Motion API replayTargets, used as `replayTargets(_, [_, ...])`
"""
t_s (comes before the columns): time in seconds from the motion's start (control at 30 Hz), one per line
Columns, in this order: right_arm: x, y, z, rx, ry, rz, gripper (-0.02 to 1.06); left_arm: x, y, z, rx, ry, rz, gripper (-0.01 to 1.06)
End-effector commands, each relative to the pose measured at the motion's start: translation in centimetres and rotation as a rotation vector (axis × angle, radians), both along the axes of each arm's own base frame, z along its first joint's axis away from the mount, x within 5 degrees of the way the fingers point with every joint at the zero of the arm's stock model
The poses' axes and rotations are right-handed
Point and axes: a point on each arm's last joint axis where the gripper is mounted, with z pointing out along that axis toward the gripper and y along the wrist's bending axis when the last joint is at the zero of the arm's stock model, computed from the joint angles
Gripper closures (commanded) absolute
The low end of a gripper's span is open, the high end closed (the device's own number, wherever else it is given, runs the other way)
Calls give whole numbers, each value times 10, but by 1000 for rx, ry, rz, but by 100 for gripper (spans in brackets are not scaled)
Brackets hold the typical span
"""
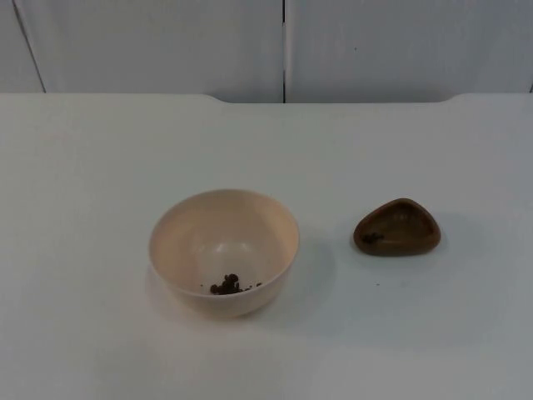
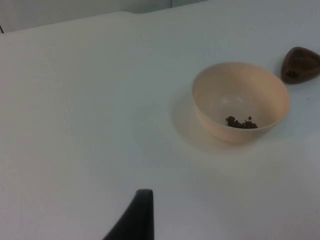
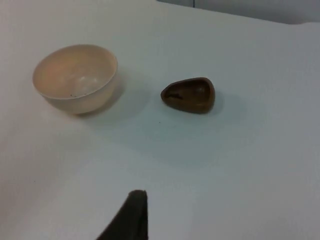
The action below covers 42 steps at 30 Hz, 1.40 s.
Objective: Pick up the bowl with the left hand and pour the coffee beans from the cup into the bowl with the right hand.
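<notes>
1. Bowl [image 1: 223, 250]: cream, rigid, probably light with a smooth, slippery wall; judged best gripped at the rim. It stands left of centre on the white table [image 1: 83, 167], a few coffee beans [image 1: 226, 285] at its bottom.
2. Cup [image 1: 397, 227]: small, brown, wood-like; to the bowl's right, well apart, a dark speck or two inside. Pinch across its wall.
3. Left gripper [image 2: 137, 215], right gripper [image 3: 131, 216]: each well short of both vessels, grasping nothing; finger spread cannot be told.
</notes>
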Motion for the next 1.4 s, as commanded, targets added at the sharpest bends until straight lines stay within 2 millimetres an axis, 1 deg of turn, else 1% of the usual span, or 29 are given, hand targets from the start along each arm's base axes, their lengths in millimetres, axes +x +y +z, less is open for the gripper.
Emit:
replayTargets(0.0, [1,-1,0,-8,-8,-14,-1,0,-1,-1,-15,-1,-2,0])
replayTargets(0.83, [1,-1,0,-14,-11,-14,-1,0,-1,-1,-14,1,-2,0])
replayTargets(1.1, [1,0,0,-12,-11,-134,-1,0,-1,-1,-14,1,-2,0])
replayTargets(1.2, [1,1,0,-12,-10,-233,-1,0,-1,-1,-14,1,-2,0])
replayTargets(1.37, [1,1,0,-13,-10,-314,-1,0,-1,-1,-14,1,-2,0])
